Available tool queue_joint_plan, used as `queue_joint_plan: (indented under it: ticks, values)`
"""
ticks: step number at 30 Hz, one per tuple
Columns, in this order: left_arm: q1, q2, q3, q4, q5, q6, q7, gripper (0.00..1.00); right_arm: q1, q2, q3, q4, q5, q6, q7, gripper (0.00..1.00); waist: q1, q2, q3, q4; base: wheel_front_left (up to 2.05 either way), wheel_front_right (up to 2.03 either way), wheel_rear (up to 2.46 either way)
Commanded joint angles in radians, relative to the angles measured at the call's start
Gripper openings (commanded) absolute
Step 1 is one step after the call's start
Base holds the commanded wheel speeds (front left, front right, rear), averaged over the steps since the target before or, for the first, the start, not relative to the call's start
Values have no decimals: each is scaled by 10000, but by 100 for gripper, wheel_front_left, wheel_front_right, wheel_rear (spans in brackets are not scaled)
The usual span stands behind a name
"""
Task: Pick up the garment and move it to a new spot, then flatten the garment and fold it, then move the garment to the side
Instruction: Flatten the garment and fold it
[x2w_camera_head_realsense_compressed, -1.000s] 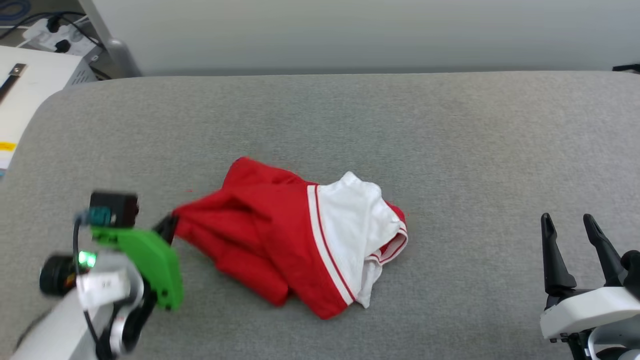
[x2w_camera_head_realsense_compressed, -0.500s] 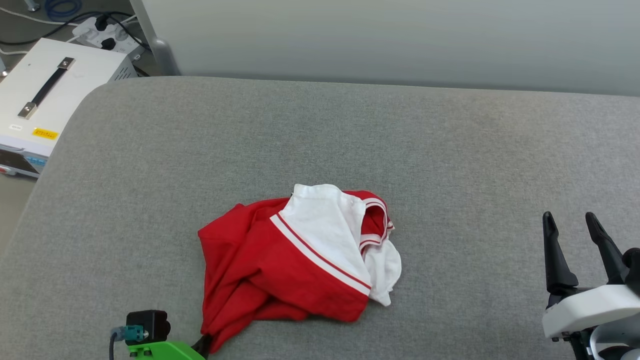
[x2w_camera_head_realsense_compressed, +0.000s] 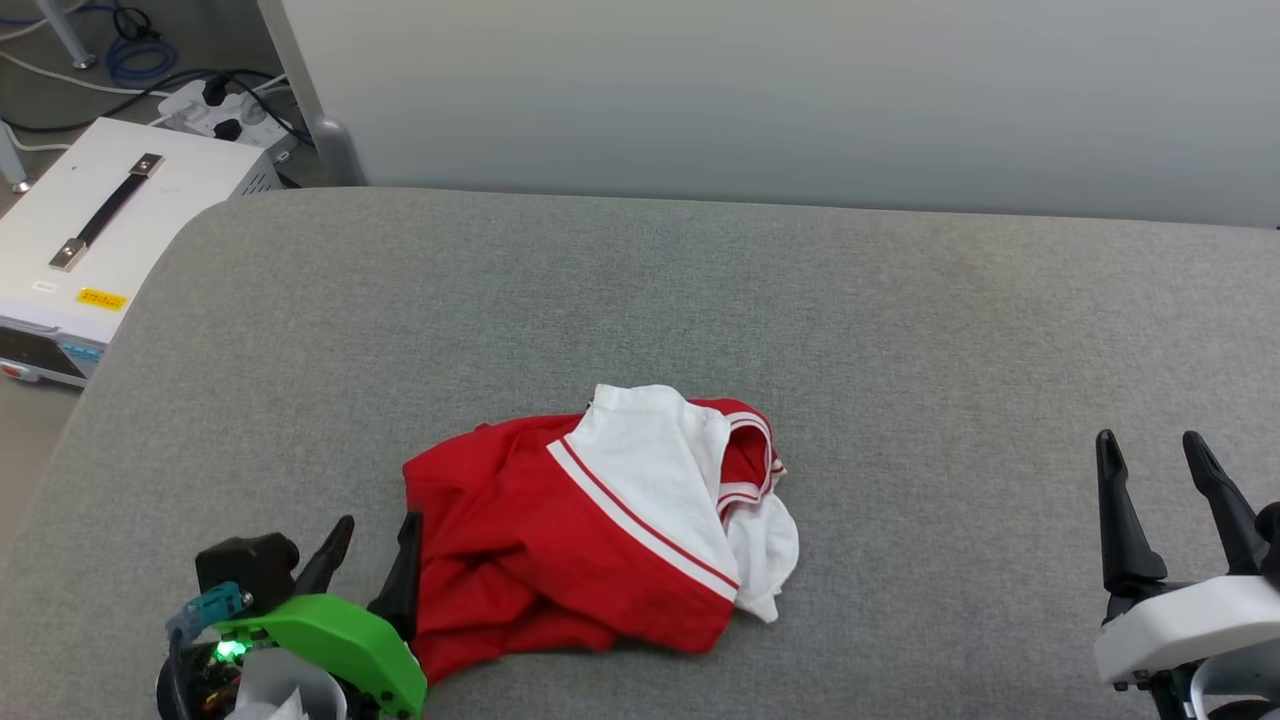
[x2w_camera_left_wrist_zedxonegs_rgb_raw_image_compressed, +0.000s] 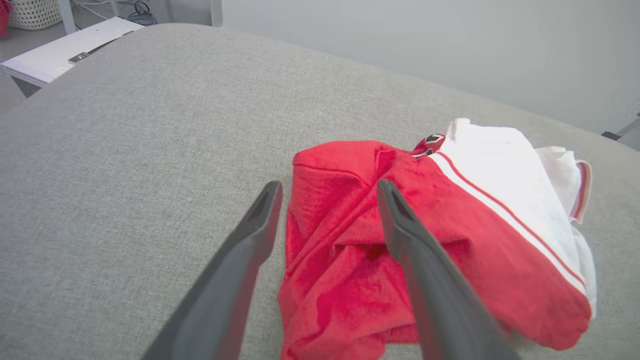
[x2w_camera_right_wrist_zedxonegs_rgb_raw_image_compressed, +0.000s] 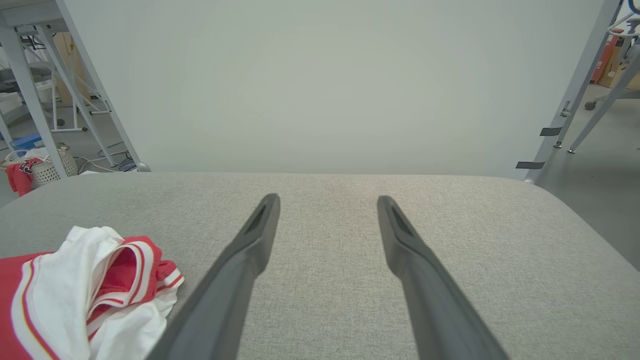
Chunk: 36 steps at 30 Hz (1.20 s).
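Note:
The garment (x2w_camera_head_realsense_compressed: 560, 530) lies in a crumpled heap on the grey padded surface (x2w_camera_head_realsense_compressed: 700, 300), red body to the left, a white sleeve with striped trim (x2w_camera_head_realsense_compressed: 650, 470) on top and to the right. It also shows in the left wrist view as the garment (x2w_camera_left_wrist_zedxonegs_rgb_raw_image_compressed: 350, 260) and at the lower left of the right wrist view as the garment (x2w_camera_right_wrist_zedxonegs_rgb_raw_image_compressed: 75, 295). A bit of black-and-white print (x2w_camera_left_wrist_zedxonegs_rgb_raw_image_compressed: 432, 140) peeks out at a fold. My left gripper (x2w_camera_head_realsense_compressed: 378, 530) stands open at the garment's left edge, nothing held between its fingers. My right gripper (x2w_camera_head_realsense_compressed: 1150, 445) is open far to the right, over bare surface.
A white box with a black handle (x2w_camera_head_realsense_compressed: 110, 220) sits off the surface's far left corner, with cables and a power strip (x2w_camera_head_realsense_compressed: 220, 105) behind it. A pale wall panel (x2w_camera_head_realsense_compressed: 800, 90) runs along the back edge. A wicker basket (x2w_camera_right_wrist_zedxonegs_rgb_raw_image_compressed: 47, 170) stands on the floor.
The left gripper, which dragged the garment toward the near side, has let go of the red edge and now stands open beside it. The head camera shifted. The right gripper has not moved.

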Motion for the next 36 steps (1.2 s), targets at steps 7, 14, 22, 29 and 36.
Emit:
queue_joint_plan:
  ticks: [7, 14, 22, 29, 36]
  values:
    - [-1268, -91, -89, -184, 471, -419, -262, 100, -57, -33, -25, -189, -39, -7, 52, 100, 0, 0, 323, -101, 0, 0, 0]
    - [-3136, -276, -806, 77, 244, -1336, 1438, 100, -343, -33, 100, -225, -96, -7, 70, 100, 0, 0, 871, -344, 0, 0, 0]
    - [-4867, -574, -1751, 829, -136, -2270, 3727, 100, -467, -33, 304, -28, 14, -7, -77, 100, 0, 0, 1243, -822, 0, 0, 0]
    - [-5727, -660, -2533, 1867, 4, -2446, 5368, 100, -511, -33, 401, 197, 237, -7, -312, 100, 0, 0, 1599, -1283, 0, 0, 0]
    - [-6014, -641, -3375, 2642, 17, -2861, 6887, 100, -626, -33, 437, 443, 366, -7, -523, 100, 0, 0, 1794, -1593, 0, 0, 0]
